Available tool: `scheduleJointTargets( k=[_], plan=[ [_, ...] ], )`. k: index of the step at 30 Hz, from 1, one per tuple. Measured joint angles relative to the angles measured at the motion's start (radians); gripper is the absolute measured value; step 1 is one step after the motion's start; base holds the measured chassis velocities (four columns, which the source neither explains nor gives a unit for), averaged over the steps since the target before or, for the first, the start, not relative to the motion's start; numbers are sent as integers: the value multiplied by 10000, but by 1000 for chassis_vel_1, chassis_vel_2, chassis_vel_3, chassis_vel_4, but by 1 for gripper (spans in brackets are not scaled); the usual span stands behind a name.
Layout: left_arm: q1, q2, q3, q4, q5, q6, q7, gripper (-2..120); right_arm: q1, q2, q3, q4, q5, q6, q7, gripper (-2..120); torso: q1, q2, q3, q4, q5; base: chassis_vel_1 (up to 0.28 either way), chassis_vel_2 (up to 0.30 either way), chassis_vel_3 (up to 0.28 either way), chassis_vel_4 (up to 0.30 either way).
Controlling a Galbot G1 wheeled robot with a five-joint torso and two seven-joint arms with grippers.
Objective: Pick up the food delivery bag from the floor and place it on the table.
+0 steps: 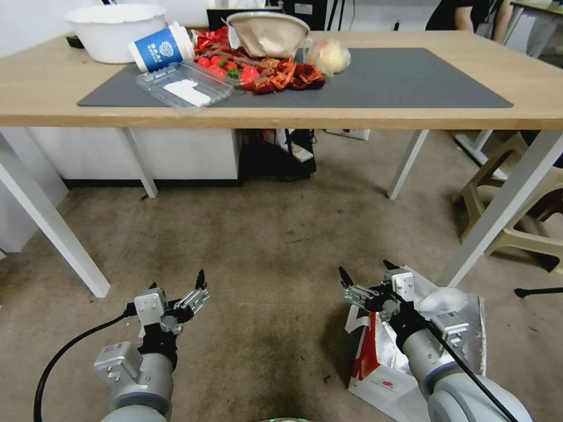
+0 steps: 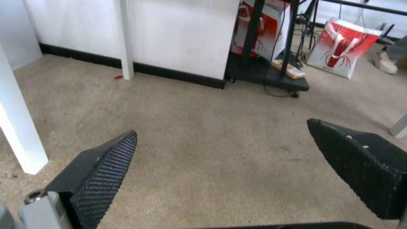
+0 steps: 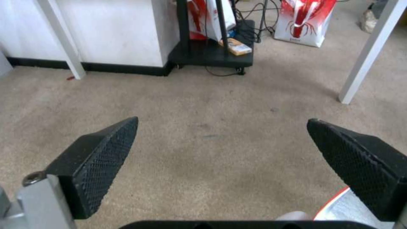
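Head view: food delivery bag [image 1: 381, 375] stands on floor [image 1: 264, 252], beneath right arm, near bench [image 1: 293, 117] leg. Right hand [image 1: 370, 280] fingers spread, empty, pointing forward past bag's far-left corner, bare floor between them. Left hand [image 1: 176, 293] also spread, empty, well apart from bag. Judgement: right arm far nearer; bag lies straight below it.
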Motion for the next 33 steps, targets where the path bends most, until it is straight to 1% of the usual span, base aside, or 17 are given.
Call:
scheduleJointTargets(
  k=[2, 12, 13, 14, 16, 17, 24, 30, 33],
  plan=[
    [3, 4, -1, 0, 0, -18, 0, 100, 1, -2, -2, 0, 1, 0, 9, 100, -10, -51, 0, 0, 0, 0, 0, 0, 0],
    [2, 11, -15, 5, 10, -70, 13, 100, -5, -3, 0, 4, 0, -6, 27, 100, -15, -50, 0, 0, 1, 0, 0, 0, 0],
    [2, 6, -25, 58, 121, -233, 108, 100, -5, -3, 0, -2, 1, -6, 43, 100, -16, -42, 0, 0, 1, 0, 0, 0, 0],
    [2, 6, -25, 58, 121, -233, 108, 100, -5, -3, 0, -2, 1, -6, 43, 100, -16, -42, 0, 0, 1, 0, 0, 0, 0],
    [6, 6, -94, 292, 638, -968, 438, 100, -5, -3, 3, -14, 23, 6, 94, 100, -15, -28, 0, 0, 1, 0, 0, 0, 0],
    [5, 10, -101, 320, 688, -1062, 478, 100, -3, -2, 4, -15, 38, 22, 111, 100, -14, -25, 0, 0, 0, 0, 0, 0, 0],
    [-61, 51, -177, 522, 840, -1313, 596, 100, -20, -43, 93, -57, 287, 412, 166, 100, -10, -1, 0, 0, 0, 0, 0, 0, 0],
    [-79, 135, -244, 561, 877, -1328, 750, 100, -50, -55, 114, -58, 314, 443, 175, 100, -6, 13, 0, 0, 1, 0, 0, 0, 0],
    [-87, 253, -320, 615, 984, -1338, 935, 100, -59, -102, 159, -76, 320, 474, 196, 100, -5, 20, 0, 0, 0, 0, 0, 0, 0]
  ],
)
